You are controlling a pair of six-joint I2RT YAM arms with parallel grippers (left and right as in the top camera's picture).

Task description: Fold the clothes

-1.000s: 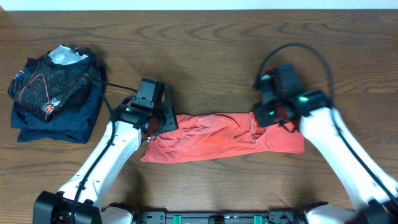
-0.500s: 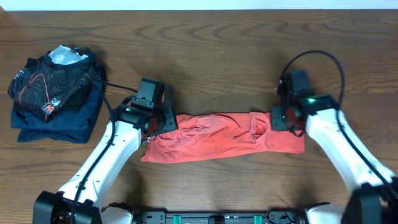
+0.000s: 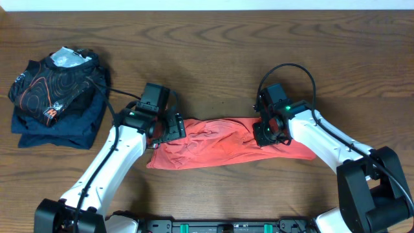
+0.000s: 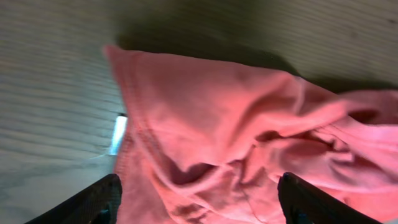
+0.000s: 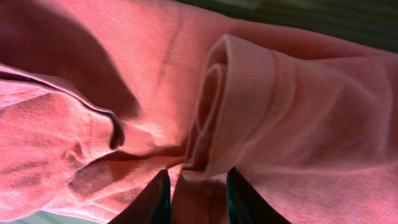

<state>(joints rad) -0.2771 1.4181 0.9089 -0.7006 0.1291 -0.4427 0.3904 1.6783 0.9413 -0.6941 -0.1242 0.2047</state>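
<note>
The coral-red T-shirt (image 3: 220,144) lies as a long crumpled band across the table's middle, print hidden. My left gripper (image 3: 169,127) is open over the shirt's left end; in the left wrist view its fingers (image 4: 199,202) straddle the bunched red cloth (image 4: 236,137). My right gripper (image 3: 266,133) sits on the shirt right of its middle. In the right wrist view its fingers (image 5: 198,196) straddle a rolled fold of the red cloth (image 5: 239,93).
A black garment with orange contour lines (image 3: 55,84) lies on a folded navy garment (image 3: 61,129) at the far left. The brown wooden table (image 3: 213,58) extends behind the shirt. A black bar (image 3: 226,226) runs along the front edge.
My right gripper swung out toward the shirt's right end, then back left onto the shirt, straddling a fold. The shirt's right part is about unchanged. The left arm barely moved.
</note>
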